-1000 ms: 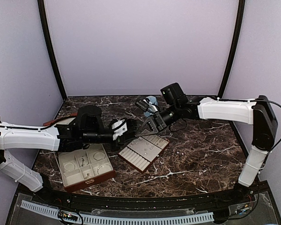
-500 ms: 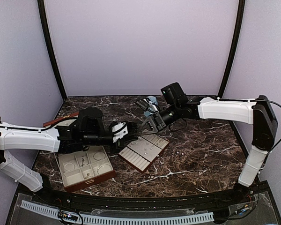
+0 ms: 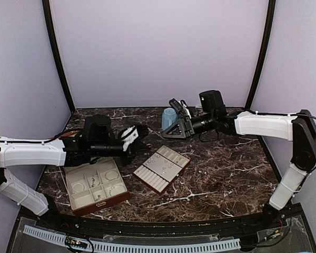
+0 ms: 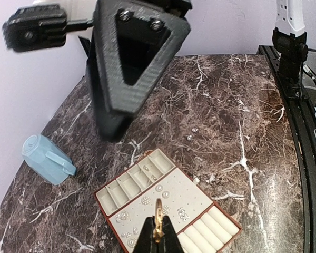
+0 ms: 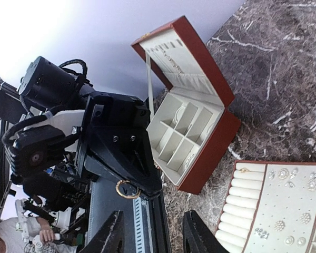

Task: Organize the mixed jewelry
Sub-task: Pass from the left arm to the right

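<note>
My left gripper (image 3: 142, 134) is shut on a thin gold-coloured ring (image 4: 158, 219) and holds it in the air, back-left of the cream slotted tray (image 3: 161, 168). The same ring (image 5: 127, 188) shows at the left gripper's fingertips in the right wrist view. My right gripper (image 3: 167, 132) stands open and empty a short way to the right, facing the left one, with a gap between them. The tray (image 4: 200, 197) holds several small studs and a ring on its rolls. Bracelets and rings lie in the compartments of the open reddish-brown box (image 3: 95, 187).
A light blue mug (image 3: 169, 118) is at the back, just behind my right gripper; it stands upside down. Two tiny loose studs (image 4: 194, 128) lie on the marble right of the tray. The box's lid stands open behind it.
My right gripper has opened and drawn back and slightly to the right, away from the tray. My left gripper has closed and shifted slightly back and left.
</note>
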Controlling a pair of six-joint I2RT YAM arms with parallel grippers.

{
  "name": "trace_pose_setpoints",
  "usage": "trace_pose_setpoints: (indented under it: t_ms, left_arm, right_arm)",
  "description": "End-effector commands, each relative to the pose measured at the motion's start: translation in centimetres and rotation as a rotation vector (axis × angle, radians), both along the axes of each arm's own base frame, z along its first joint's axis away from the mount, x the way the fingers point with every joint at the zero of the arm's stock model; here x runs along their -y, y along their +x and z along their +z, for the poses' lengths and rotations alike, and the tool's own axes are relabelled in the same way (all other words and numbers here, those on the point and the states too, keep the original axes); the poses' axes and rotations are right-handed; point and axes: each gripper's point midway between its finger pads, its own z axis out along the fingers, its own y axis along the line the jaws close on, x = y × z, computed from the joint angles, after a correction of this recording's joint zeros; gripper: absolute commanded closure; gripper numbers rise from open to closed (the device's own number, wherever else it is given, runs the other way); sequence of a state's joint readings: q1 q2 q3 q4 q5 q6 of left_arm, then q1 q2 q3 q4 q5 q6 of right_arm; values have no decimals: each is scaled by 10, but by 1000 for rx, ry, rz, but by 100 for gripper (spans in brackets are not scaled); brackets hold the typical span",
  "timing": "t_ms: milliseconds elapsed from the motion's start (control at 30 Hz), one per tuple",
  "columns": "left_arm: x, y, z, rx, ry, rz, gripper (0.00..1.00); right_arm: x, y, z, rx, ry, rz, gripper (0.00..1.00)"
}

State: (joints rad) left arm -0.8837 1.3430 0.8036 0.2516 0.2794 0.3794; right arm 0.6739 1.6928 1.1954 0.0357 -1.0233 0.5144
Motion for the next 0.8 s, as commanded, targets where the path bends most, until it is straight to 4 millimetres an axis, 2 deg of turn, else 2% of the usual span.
trace_pose_setpoints:
  t_ms: [0, 133, 333, 467, 633, 700, 767]
  left_arm:
    - [-5, 8, 22, -83, -55, -9, 100]
    - [-9, 13, 28, -145, -63, -14, 100]
    - [-15, 13, 32, -300, -63, -71, 100]
    - [-14, 9, 36, -415, -74, -128, 100]
    - [-9, -2, 25, -503, -38, -202, 100]
    - [-8, -3, 20, -512, -28, -212, 100]
    - [-8, -5, 15, -528, -20, -224, 100]
  right_arm:
    - [7, 15, 24, 146, 12, -113, 61]
    - [14, 26, 22, 206, -35, -201, 61]
    - [23, 42, 33, 311, -73, -337, 58]
    - [19, 37, 39, 335, -67, -339, 53]
    - [7, 27, 50, 350, -36, -290, 51]
    - [2, 23, 43, 353, -67, -266, 53]
    - [-3, 19, 34, 345, -103, -241, 59]
